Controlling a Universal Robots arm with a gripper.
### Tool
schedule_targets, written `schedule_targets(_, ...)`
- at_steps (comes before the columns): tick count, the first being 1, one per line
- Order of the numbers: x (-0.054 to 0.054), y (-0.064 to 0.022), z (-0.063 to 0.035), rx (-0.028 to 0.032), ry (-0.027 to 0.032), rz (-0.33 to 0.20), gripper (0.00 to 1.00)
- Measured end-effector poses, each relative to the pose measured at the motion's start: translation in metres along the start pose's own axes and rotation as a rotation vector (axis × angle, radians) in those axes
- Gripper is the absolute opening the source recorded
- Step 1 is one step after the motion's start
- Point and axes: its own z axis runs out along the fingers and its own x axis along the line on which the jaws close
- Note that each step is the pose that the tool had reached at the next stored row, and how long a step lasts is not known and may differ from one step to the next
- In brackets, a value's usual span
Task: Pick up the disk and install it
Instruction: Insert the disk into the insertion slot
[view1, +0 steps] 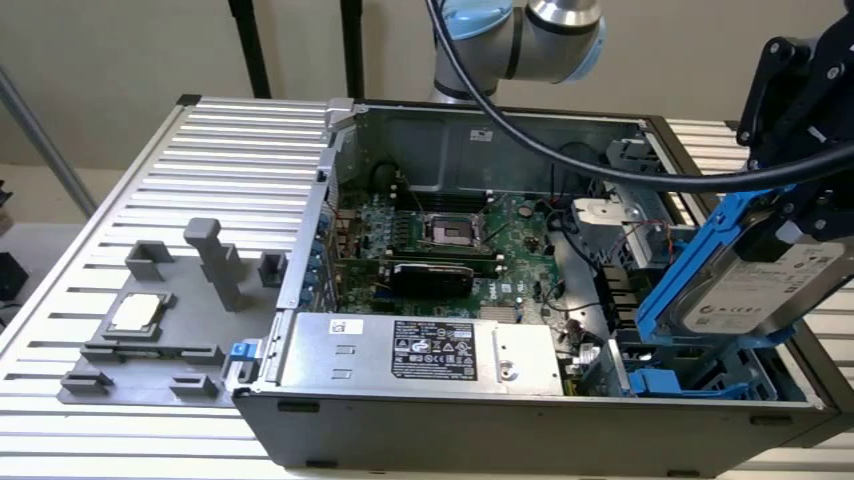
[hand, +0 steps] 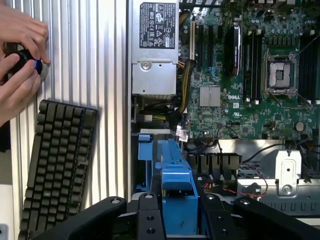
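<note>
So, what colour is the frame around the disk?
Blue; the frame shows best in the exterior view.

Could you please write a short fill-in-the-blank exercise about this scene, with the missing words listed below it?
1. The gripper holds the disk, which has a ____ carrier frame.
2. The disk hangs tilted over the computer case at the exterior view's ____ side.
3. The small silver chip lies ____ the computer case, on a grey fixture.
Missing words: blue; right; outside.
</note>
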Motion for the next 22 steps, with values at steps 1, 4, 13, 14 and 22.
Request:
schedule_targets(1,0.000,0.0000,0.0017,0.0000,0.0000,0.000,0.33)
schedule_targets(4,0.001,0.0001,0.0072,0.0000,-0.0001,0.000,0.33)
schedule_targets(13,0.003,0.0000,0.0188,-0.0024,0.0003,0.000,0.33)
schedule_targets(14,0.004,0.0001,0.0192,-0.0024,0.0000,0.000,0.33)
schedule_targets(22,0.005,-0.0001,0.0241,-0.0029,0.0001,-0.001,0.33)
